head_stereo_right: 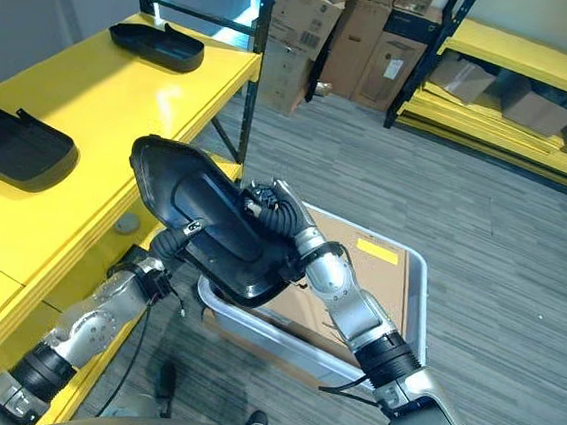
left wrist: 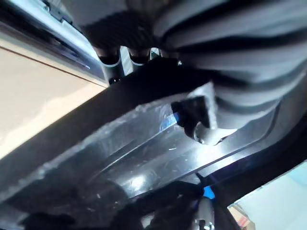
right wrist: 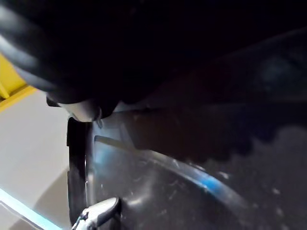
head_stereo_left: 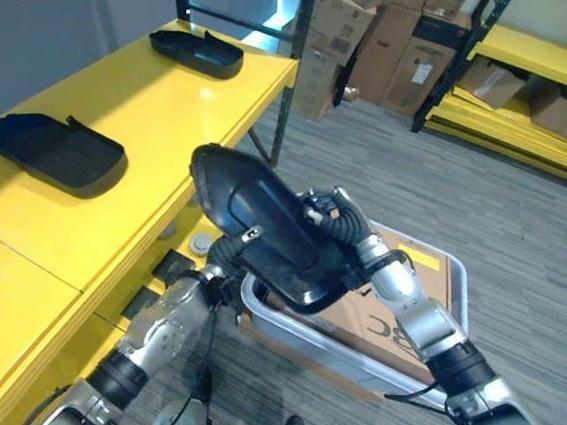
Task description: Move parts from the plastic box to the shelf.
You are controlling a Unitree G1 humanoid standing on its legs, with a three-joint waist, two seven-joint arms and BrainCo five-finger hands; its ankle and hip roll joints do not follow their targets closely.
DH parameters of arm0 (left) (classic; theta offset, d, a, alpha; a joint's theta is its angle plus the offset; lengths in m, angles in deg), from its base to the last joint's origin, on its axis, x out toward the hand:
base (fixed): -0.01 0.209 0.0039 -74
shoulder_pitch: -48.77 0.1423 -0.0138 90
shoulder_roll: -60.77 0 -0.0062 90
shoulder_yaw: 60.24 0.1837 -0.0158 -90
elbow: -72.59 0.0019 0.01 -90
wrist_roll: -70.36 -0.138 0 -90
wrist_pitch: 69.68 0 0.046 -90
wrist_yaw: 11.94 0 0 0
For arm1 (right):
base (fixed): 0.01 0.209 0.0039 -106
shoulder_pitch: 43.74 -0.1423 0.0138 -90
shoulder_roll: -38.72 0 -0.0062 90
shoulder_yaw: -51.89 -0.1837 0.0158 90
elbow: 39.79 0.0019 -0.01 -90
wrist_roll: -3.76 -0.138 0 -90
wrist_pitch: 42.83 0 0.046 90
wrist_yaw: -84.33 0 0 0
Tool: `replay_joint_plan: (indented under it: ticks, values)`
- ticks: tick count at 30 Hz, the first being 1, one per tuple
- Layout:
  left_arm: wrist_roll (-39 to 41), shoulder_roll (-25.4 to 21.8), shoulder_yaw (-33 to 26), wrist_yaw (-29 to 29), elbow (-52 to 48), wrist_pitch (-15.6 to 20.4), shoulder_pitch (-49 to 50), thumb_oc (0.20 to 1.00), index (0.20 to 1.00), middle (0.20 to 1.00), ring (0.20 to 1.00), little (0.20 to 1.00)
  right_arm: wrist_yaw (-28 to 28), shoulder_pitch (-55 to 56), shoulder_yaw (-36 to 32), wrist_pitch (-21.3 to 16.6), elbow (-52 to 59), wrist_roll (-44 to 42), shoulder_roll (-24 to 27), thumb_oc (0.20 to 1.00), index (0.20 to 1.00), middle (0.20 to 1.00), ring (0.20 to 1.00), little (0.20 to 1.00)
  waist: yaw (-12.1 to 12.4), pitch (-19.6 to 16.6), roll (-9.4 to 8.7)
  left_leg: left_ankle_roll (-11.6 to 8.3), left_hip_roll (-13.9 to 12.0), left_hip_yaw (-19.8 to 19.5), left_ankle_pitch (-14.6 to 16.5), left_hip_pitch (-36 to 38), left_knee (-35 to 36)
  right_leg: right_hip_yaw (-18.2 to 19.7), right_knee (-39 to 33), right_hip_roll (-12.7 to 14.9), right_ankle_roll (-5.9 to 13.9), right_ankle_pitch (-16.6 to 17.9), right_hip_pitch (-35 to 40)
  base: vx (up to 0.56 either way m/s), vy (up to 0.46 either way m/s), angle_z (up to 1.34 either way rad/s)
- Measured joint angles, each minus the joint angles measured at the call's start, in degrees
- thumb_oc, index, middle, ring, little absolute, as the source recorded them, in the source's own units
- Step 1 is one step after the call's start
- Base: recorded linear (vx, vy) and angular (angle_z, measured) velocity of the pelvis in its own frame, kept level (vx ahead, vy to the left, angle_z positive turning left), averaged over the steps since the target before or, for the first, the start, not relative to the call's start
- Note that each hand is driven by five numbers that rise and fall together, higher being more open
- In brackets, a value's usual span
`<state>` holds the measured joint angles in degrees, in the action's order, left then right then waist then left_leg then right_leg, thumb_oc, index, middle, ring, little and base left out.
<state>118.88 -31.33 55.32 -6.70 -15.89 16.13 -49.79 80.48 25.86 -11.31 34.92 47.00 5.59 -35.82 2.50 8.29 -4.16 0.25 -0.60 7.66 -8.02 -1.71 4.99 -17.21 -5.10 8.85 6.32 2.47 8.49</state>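
Black moulded plastic fills the centre of the frame: a large part (head_stereo_left: 262,226) held up between both hands, above the near edge of the plastic box (head_stereo_left: 350,355). The right hand (head_stereo_left: 338,223) has its fingers curled over the part's right edge, clamped on it. The left hand (head_stereo_left: 213,266) sits beneath the part, its fingers closed on it. Brown cardboard (head_stereo_left: 407,285) lies in the box. On the yellow shelf (head_stereo_left: 153,110) at left rest three more black parts (head_stereo_left: 53,150), (head_stereo_left: 196,51), well apart.
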Motion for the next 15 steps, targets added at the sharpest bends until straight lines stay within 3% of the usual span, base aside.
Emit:
replay_joint_plan:
  ticks: [1, 2, 3, 8, 11, 13, 14, 15]
  values:
    - [-1.36, -0.03, 0.03, 0.37, 0.00, 0.86, 0.24, 0.200, 0.200, 0.200, 0.200, 0.200, -0.01, 0.44, 0.02, 0.09, -0.02, -0.35, -0.48, 0.332, 0.332, 0.332, 0.332, 0.332, 0.09, 0.06, -0.11, 0.02, 0.08, -0.07, 0.01, 0.00, 0.00, -0.15, 0.02, 0.05, 0.03, -0.02, 0.07, 0.05, 0.107, 0.08]
    - [-2.56, -0.04, 0.20, 0.73, 0.01, 1.81, 0.39, 0.200, 0.200, 0.200, 0.200, 0.200, -0.08, 1.00, -0.08, 0.13, -0.05, -0.98, -0.95, 0.570, 0.570, 0.570, 0.570, 0.570, 0.21, 0.12, -0.22, 0.07, 0.17, -0.14, 0.05, 0.03, 0.00, -0.29, 0.14, 0.13, 0.10, -0.06, 0.18, 0.03, 0.122, 0.09]
    - [-5.36, -0.25, 0.35, 1.90, 0.02, 3.62, 0.61, 0.200, 0.200, 0.200, 0.200, 0.200, -0.34, 2.73, -0.16, 0.13, -0.04, -2.67, -2.13, 1.000, 1.000, 1.000, 1.000, 1.000, 0.30, 0.29, -0.52, 0.14, 0.35, -0.43, 0.10, 0.07, 0.00, -0.56, 0.26, 0.22, 0.22, -0.11, 0.40, 0.04, 0.175, 0.08]
    - [-18.62, -3.31, 0.41, 5.21, 0.19, 9.11, 0.63, 0.200, 0.200, 0.200, 0.200, 0.200, -4.31, 11.00, -0.76, -0.61, 0.02, -8.14, -7.89, 1.000, 1.000, 1.000, 1.000, 1.000, -0.76, 1.04, -1.73, 0.79, 1.30, 0.08, 0.56, 0.10, -0.10, -0.33, 0.37, 1.19, 0.12, -0.38, 0.20, 0.03, 0.166, -0.02]
    - [-24.94, -4.81, 0.31, 7.01, 0.15, 11.17, 0.57, 0.200, 0.200, 0.200, 0.200, 0.200, -5.94, 14.58, -0.80, -1.30, 0.18, -9.36, -8.92, 1.000, 1.000, 1.000, 1.000, 1.000, -1.98, 1.61, -2.04, 1.44, 2.19, 0.53, 1.00, -0.03, -0.01, 0.60, 0.45, 2.01, 0.56, -0.01, -0.35, 0.02, 0.171, -0.13]
    - [-31.49, -5.63, -2.93, 11.40, 0.14, 13.62, 0.42, 0.200, 0.200, 0.200, 0.200, 0.200, -7.52, 18.93, -3.41, -1.36, -0.12, -9.66, -8.92, 1.000, 1.000, 1.000, 1.000, 1.000, -3.97, 3.06, -2.50, 2.06, 2.91, 1.56, 1.42, 0.48, 0.01, 1.34, 1.68, 2.92, 0.78, 0.56, -0.86, 0.04, 0.180, -0.20]
    - [-35.70, -8.59, -8.12, 13.60, 0.16, 16.46, 0.21, 0.200, 0.200, 0.200, 0.200, 0.200, -7.71, 23.87, -7.25, -0.58, -3.52, -10.53, -8.75, 1.000, 1.000, 1.000, 1.000, 1.000, -5.03, 3.53, -2.35, 2.52, 2.54, 1.88, 1.76, 0.89, 0.03, 2.52, 4.32, 2.92, 0.67, 1.15, -2.13, 0.04, 0.095, -0.14]
    - [-36.30, -9.41, -9.33, 13.91, 0.13, 17.23, 0.05, 0.200, 0.200, 0.200, 0.200, 0.200, -7.87, 25.27, -8.05, -0.04, -4.46, -10.57, -8.51, 1.000, 1.000, 1.000, 1.000, 1.000, -5.15, 3.54, -2.33, 2.58, 2.38, 1.90, 1.81, 0.88, 0.03, 2.60, 4.84, 2.87, 0.70, 1.38, -2.49, 0.02, 0.042, -0.16]
